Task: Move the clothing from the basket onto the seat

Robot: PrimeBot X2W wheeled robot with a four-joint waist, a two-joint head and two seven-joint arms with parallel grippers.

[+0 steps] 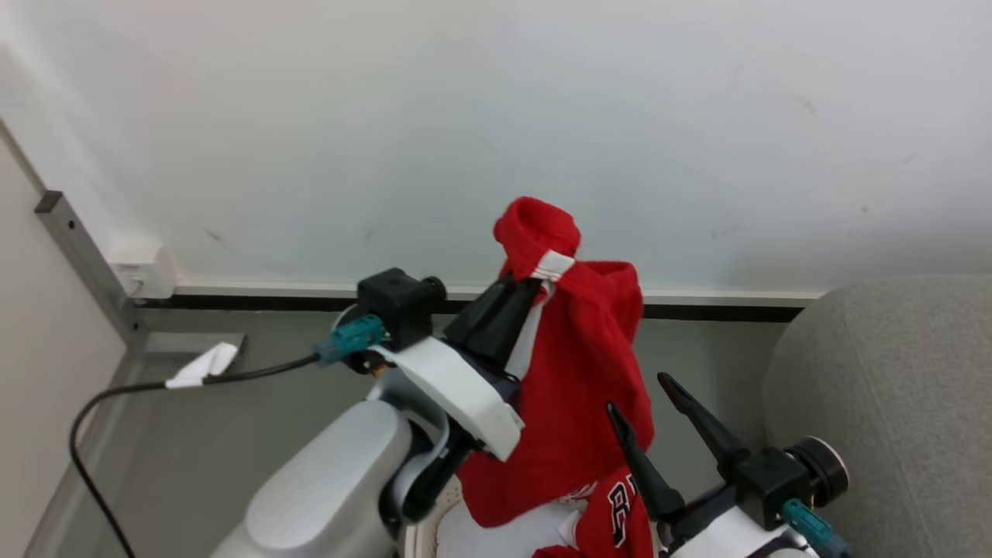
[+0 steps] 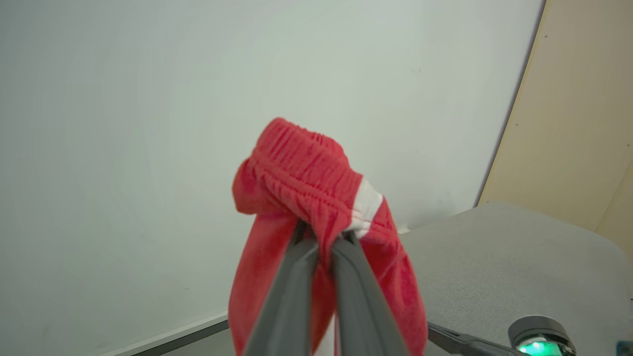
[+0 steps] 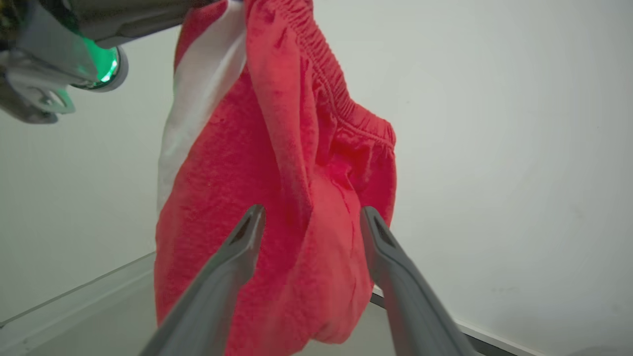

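Head view: the left claw point(image 1: 535, 285) is clenched on the red shorts point(image 1: 581, 387), pinching the gathered elastic waistband beside a white side stripe. The shorts are lifted in the air in front of the wall point(image 1: 496, 116). Their long axis is close to vertical, with the waistband bunched at the top above the fingertips and the body drooping straight down. The lower edge hangs over the basket point(image 1: 428, 527), of which only a short run of perforated rim shows at the bottom edge; contact between fabric and basket cannot be determined. A red jersey point(image 1: 620, 515) with dark white-edged lettering lies at the bottom edge, cut off by the frame and partly covered by the shorts. The right claw point(image 1: 645, 403) is released, its two fingers spread and pointing up just beside the hanging fabric. In the right wrist view the cloth sits beyond the spread fingertips, and contact is not clear. The seat point(image 1: 891, 403) is to the right, well apart from the shorts and cut off at the frame edge. In the left wrist view the two fingers are pressed together with cloth between them, hiding the pinch point.
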